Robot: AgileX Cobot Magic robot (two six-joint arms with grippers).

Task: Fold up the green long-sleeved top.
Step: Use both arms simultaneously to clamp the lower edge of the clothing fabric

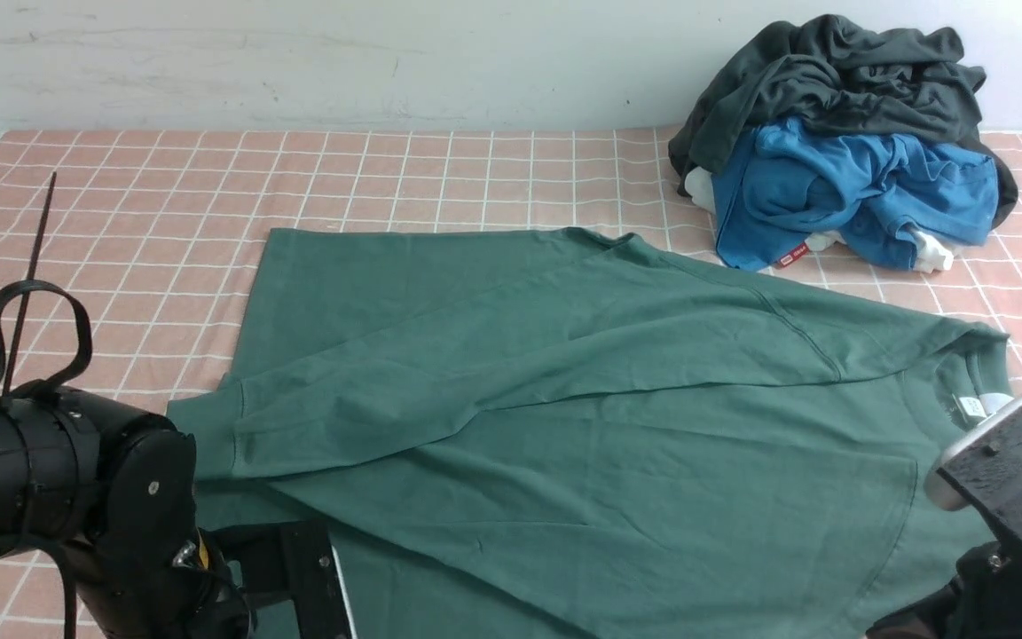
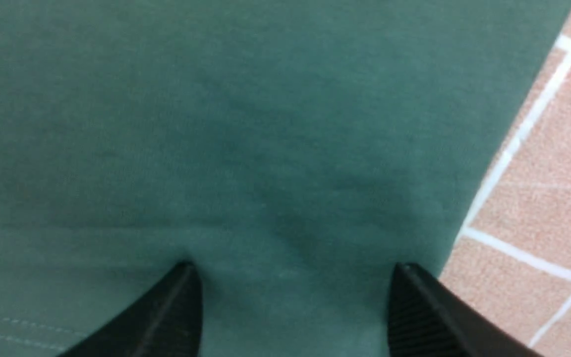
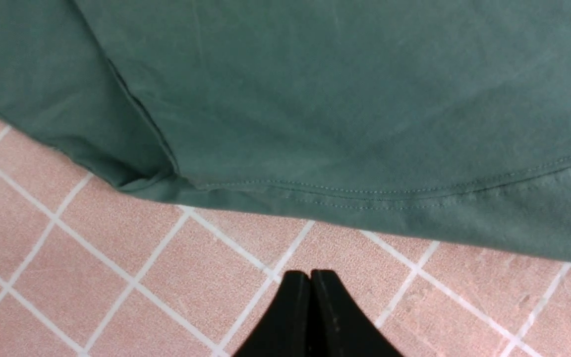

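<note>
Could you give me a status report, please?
Left gripper open over the green top. Right gripper shut, empty, over checked cloth beside the top's edge. Top spread flat, one sleeve folded across. Clothes pile far right, not in the way.

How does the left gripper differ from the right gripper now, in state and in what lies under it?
The left gripper is open, fingertips wide apart; the right gripper is shut, tips touching. The left gripper is over the green top; the right gripper is over the pink checked cover, beside the top's edge. Both have black fingers and hold nothing.
</note>
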